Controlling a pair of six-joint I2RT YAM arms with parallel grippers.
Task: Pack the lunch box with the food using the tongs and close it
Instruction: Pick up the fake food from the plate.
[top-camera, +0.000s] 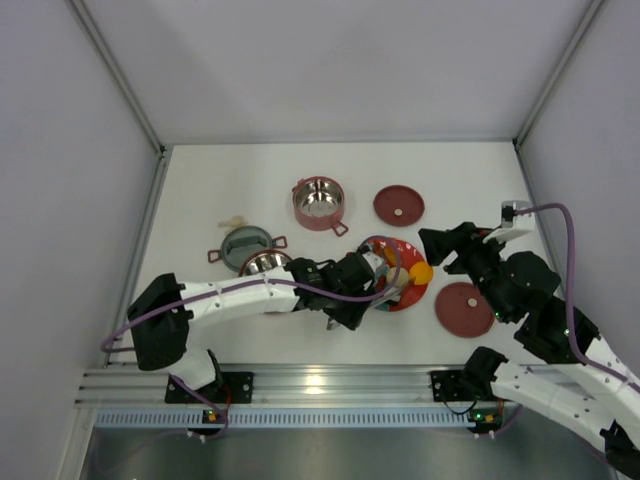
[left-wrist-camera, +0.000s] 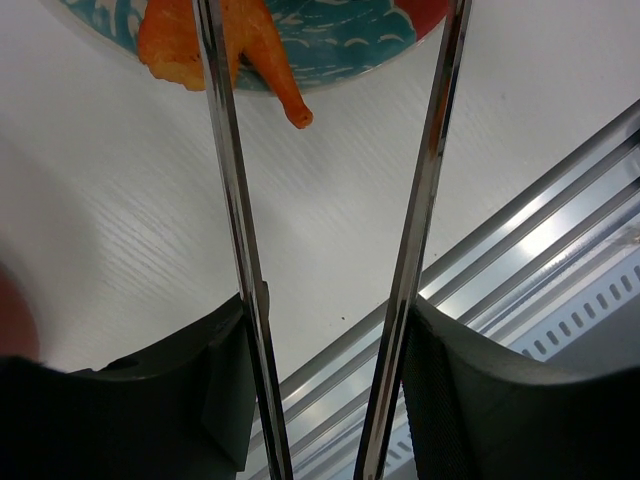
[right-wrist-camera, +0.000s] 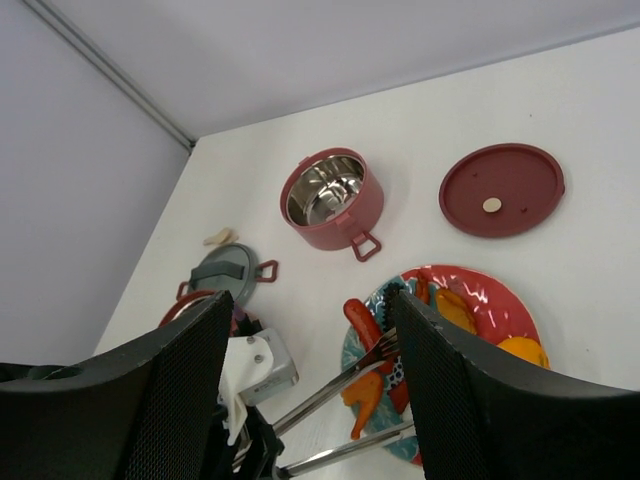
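Beside glossy red plate (right-wrist-camera: 495, 300), left pincer (left-wrist-camera: 328, 330) clamps slim shiny tongs (left-wrist-camera: 225, 200) above tapered carrot (left-wrist-camera: 275, 70), right pincer (right-wrist-camera: 310, 300) spread wide

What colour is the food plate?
The plate is red on one side and teal on the other; best in right wrist view.

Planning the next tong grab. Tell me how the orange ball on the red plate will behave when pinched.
The orange ball looks round and smooth, so it may roll or squirt from the tongs' thin shiny arms. It sits by the red plate's rim, so a nudge could push it off. Being small, it is probably light.
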